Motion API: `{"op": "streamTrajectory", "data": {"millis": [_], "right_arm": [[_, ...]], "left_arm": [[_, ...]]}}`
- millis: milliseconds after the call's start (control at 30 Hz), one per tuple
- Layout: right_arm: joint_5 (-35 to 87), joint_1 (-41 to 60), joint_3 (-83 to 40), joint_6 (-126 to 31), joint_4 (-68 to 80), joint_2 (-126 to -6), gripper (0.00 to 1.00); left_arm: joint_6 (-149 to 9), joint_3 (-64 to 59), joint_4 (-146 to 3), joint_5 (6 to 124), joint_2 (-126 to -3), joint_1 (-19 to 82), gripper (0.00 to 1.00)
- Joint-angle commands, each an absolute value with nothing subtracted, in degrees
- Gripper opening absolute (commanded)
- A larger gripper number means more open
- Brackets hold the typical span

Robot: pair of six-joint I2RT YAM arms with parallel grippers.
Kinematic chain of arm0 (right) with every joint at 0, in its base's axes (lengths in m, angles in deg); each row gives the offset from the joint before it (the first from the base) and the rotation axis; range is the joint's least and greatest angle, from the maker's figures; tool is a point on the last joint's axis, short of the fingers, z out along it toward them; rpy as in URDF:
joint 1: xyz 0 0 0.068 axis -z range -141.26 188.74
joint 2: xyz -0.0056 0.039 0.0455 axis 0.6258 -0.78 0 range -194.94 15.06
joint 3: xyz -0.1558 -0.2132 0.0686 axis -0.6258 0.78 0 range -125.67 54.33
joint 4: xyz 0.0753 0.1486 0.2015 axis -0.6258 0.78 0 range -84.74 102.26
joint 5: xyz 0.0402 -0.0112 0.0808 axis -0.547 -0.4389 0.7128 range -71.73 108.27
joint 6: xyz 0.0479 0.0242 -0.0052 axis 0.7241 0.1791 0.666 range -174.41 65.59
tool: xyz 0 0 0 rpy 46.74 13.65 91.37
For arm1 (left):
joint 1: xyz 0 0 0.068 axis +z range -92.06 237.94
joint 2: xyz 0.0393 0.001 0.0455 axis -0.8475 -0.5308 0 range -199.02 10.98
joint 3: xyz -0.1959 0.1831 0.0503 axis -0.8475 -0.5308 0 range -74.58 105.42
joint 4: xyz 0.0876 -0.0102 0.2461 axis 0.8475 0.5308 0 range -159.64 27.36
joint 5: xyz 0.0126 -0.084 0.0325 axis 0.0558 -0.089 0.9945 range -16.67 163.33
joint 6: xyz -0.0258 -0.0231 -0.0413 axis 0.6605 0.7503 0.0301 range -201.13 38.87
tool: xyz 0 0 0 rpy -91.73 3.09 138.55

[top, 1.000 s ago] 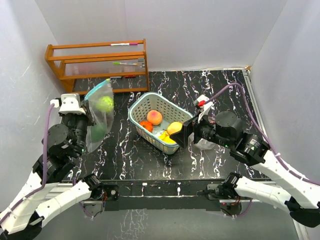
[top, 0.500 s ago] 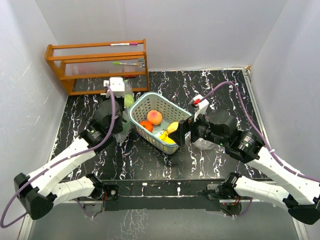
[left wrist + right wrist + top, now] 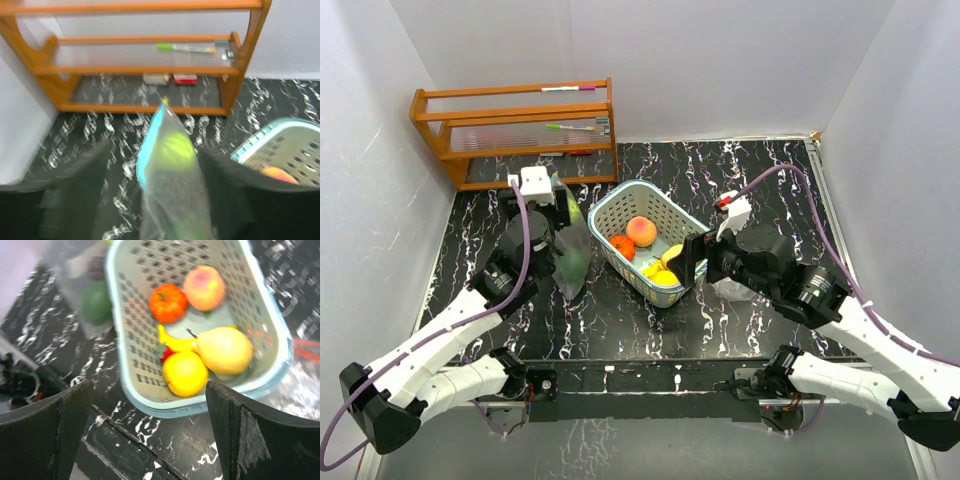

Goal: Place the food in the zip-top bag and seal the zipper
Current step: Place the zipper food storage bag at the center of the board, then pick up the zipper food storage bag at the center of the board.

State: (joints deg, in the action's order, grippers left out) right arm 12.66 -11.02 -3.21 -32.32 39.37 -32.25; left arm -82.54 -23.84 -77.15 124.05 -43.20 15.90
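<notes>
The clear zip-top bag with a teal zipper edge lies between the spread fingers of my left gripper. Table shows between it and the left finger. A green food piece shows inside. From above, the bag rests on the table left of the teal basket. In the basket are a peach, an orange fruit, a yellow pear, a round yellow fruit and a banana. My right gripper hangs open over the basket's near rim.
A wooden shelf rack with pens stands at the back left, against the wall. A crumpled white thing lies under the right arm. White walls close the table on three sides.
My left arm has swung from the far left toward the basket, bringing the bag down beside it, and its jaws have opened. The basket has shifted slightly right.
</notes>
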Motion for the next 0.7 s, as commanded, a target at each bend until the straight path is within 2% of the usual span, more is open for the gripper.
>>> {"op": "streamTrajectory", "data": {"millis": [0,33,67,333,533,667], "right_arm": [[-4.2,-10.8,-5.7,-23.1,46.4,-34.1,0.98],[-6.2,-10.8,-5.9,-21.6,48.1,-34.2,0.98],[-7.7,-10.8,-6.1,-20.3,49.2,-34.5,0.98],[-15.4,-10.7,-3.9,-7.4,57.8,-33.8,0.98],[-15.6,-10.6,1.4,1.2,59.8,-30.7,0.85],[-14.7,-10.7,3.4,4.4,60.2,-31.3,0.84]], "left_arm": [[-70.4,-24.4,-64.9,122.5,-40.0,16.4,0.91],[-68.9,-24.0,-62.8,120.9,-39.1,16.5,0.96],[-67.9,-23.7,-61.0,118.6,-38.2,16.5,0.97],[-68.1,-22.8,-50.9,116.0,-29.6,16.5,0.97],[-69.3,-23.4,-49.9,115.1,-24.5,16.5,0.97],[-70.0,-23.3,-50.7,114.3,-24.2,16.5,0.97]]}}
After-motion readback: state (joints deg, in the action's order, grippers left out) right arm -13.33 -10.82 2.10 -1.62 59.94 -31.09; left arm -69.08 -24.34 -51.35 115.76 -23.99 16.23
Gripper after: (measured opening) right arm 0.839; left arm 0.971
